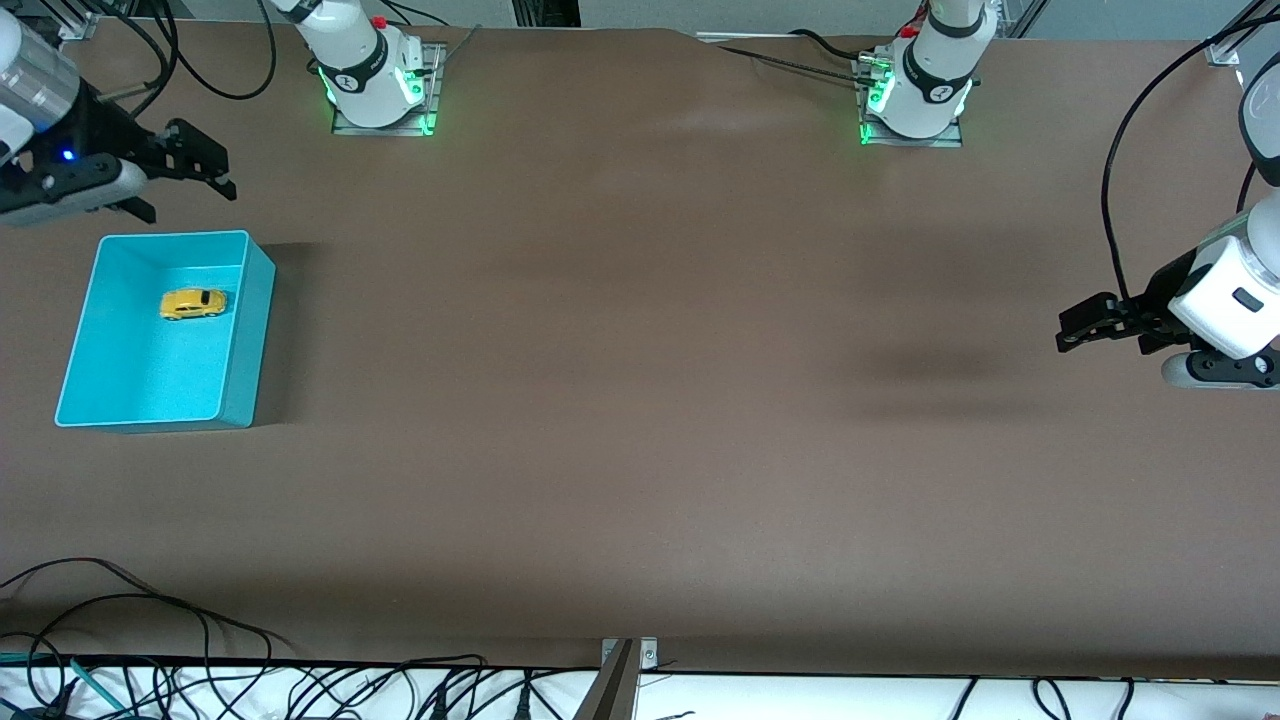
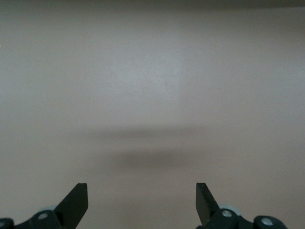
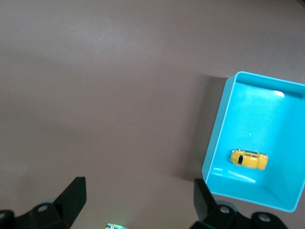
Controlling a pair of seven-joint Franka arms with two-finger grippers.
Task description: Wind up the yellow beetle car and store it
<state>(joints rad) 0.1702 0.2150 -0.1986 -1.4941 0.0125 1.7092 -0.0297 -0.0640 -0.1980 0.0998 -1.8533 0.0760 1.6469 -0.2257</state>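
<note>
The yellow beetle car is lying inside the teal bin, apart from its walls, at the right arm's end of the table. My right gripper is hanging over bare table just beside the bin's rim, its 2 fingers spread and holding nothing. My left gripper is waiting over the left arm's end, spread wide too, with broad open tabletop lying between them.

open brown table – only obstacle, teal bin at right arm's end

Brown matte table, tangled black cables along its near edge
</note>
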